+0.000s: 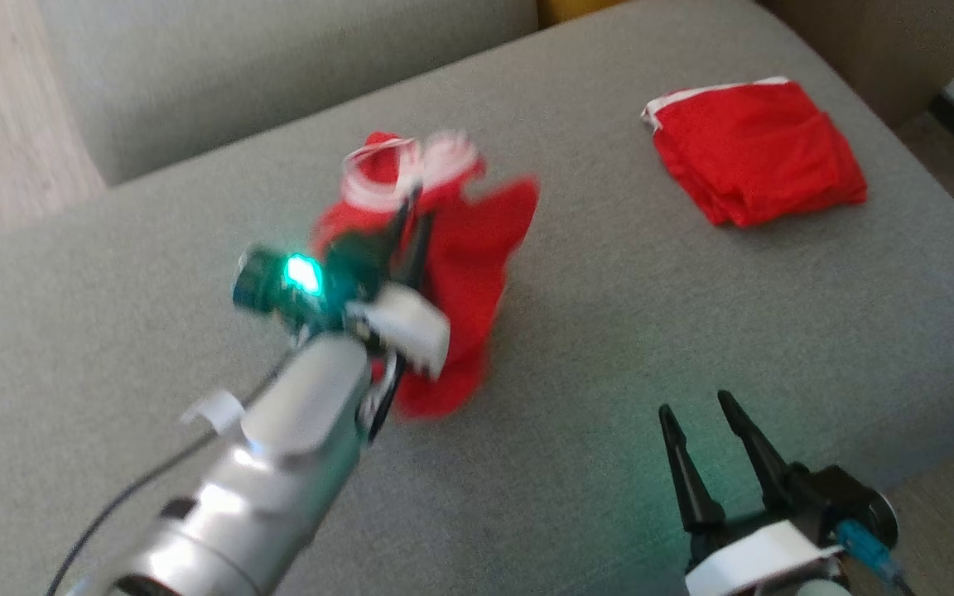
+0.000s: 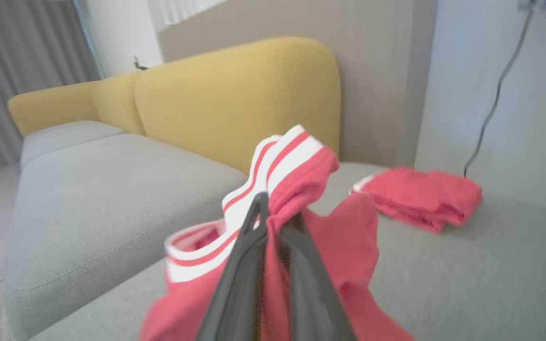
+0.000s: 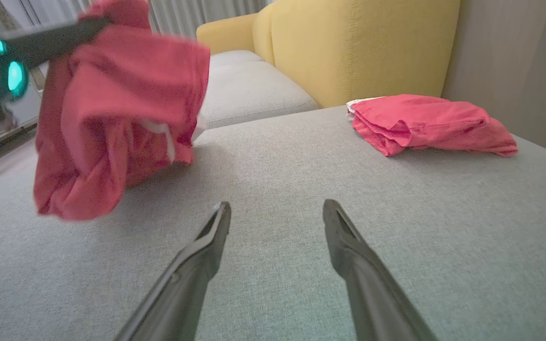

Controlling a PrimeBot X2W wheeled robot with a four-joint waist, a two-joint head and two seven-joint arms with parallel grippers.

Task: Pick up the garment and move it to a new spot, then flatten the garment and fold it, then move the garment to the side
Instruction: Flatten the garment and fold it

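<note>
Head and both wrist views, one moment. The left end effector (image 1: 415,217) was pressed together on the garment (image 1: 460,273), pinching a bunched fold of red cloth just below the white-and-red striped waistband (image 1: 398,170). In the left wrist view the two dark fingers (image 2: 240,265) met at their tips with cloth caught between them (image 2: 273,215), and the waistband (image 2: 277,166) stood up above the tips. The garment (image 2: 349,246) hung crumpled from this grip over the grey seat (image 1: 609,331). In the right wrist view its lower folds (image 3: 112,118) reached down to the seat (image 3: 301,156); whether they touched it could not be told. A green light (image 1: 303,273) glowed on the left wrist.

The right end effector (image 1: 696,406) was spread and held nothing, low at the near right of the seat and well apart from the garment. Its fingers pointed over bare grey fabric (image 3: 277,208).

A folded stack (image 1: 754,161) of red cloth with a white edge lay flat at the far right of the seat, well apart from both end effectors (image 3: 424,123). A yellow backrest (image 2: 235,99) rose behind the seat, and a dark cable (image 2: 495,94) ran down the wall beyond the stack (image 2: 420,196). The garment was motion-blurred in the head view.
</note>
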